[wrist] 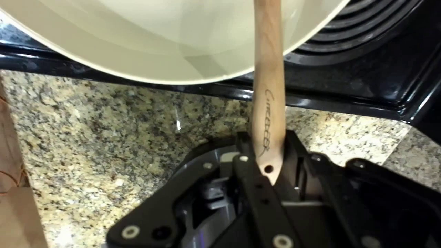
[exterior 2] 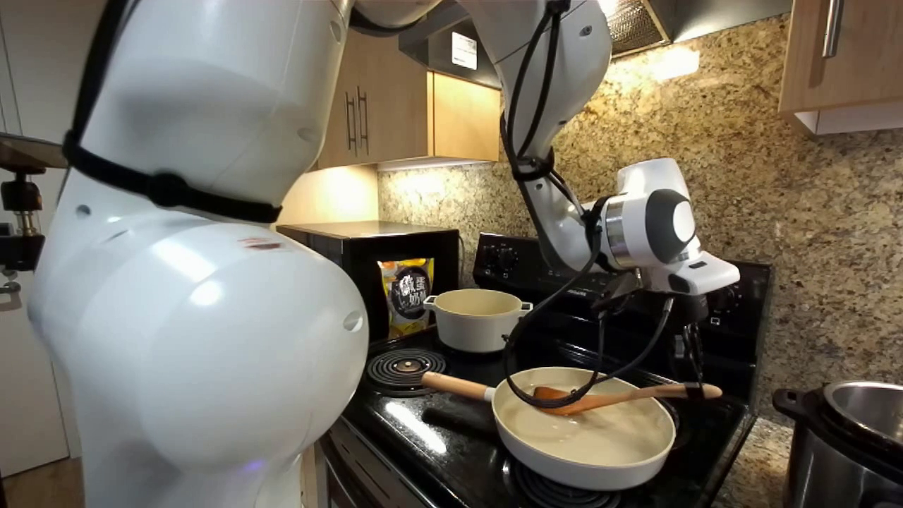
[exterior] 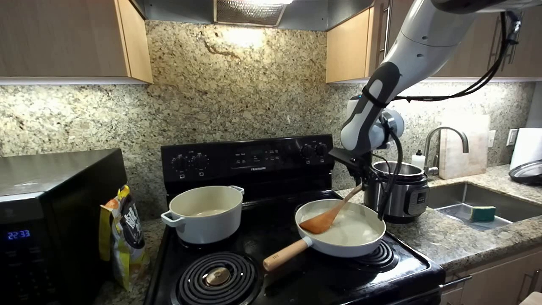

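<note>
1. While the black two-fingered gripper held the brown wooden spatula clamped by its handle end, the blade lay inside the round pale frying pan; the handle's dark lettering was partly legible.
2. On the far side, the black stove control panel read "FRIGIDAIRE".
3. At left, the black boxy microwave showed "22:33".
4. Beside it, the yellow-and-black plastic bag bore white Chinese characters.
</note>
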`<state>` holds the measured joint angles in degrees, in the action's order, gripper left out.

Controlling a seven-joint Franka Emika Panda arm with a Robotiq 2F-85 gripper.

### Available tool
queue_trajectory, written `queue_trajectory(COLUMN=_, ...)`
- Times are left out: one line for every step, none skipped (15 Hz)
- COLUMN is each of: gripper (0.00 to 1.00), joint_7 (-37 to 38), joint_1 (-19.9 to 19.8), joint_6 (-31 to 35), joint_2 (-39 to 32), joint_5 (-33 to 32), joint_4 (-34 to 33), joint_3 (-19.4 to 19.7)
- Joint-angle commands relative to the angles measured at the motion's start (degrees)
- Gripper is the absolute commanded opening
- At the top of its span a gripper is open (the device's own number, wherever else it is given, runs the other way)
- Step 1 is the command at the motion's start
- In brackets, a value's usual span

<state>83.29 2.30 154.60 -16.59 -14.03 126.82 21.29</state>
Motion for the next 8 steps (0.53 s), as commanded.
queue_trajectory(gripper=0.11, joint_7=11.25, joint_1=2.36, joint_6=3.59, joint_2=4.54, joint_5=-4.61, joint_4=8.16, joint_3=2.34)
queue_trajectory(gripper=0.11, joint_7=13.82, joint_1=2.46, joint_6=4.17, joint_2=5.14, joint_5=-5.7, joint_4=9.71, joint_3=2.82)
queue_trajectory(gripper=0.11, joint_7=16.14, joint_1=2.25, joint_6=4.88, joint_2=5.82, joint_5=-6.44, joint_4=11.27, joint_3=3.06)
queue_trajectory(gripper=0.11, joint_7=18.2, joint_1=1.98, joint_6=5.56, joint_2=6.47, joint_5=-7.1, joint_4=12.6, joint_3=3.22)
queue_trajectory(gripper=0.11, joint_7=19.78, joint_1=1.47, joint_6=6.71, joint_2=7.13, joint_5=-7.52, joint_4=13.97, joint_3=3.28)
queue_trajectory(gripper=0.11, joint_7=20.85, joint_1=1.06, joint_6=7.45, joint_2=7.71, joint_5=-8.0, joint_4=15.03, joint_3=3.48)
queue_trajectory(gripper=0.11, joint_7=21.77, joint_1=0.73, joint_6=7.93, joint_2=8.31, joint_5=-8.54, joint_4=15.93, joint_3=3.72)
queue_trajectory(gripper=0.11, joint_7=22.27, joint_1=0.35, joint_6=8.42, joint_2=8.95, joint_5=-9.03, joint_4=16.77, joint_3=3.91)
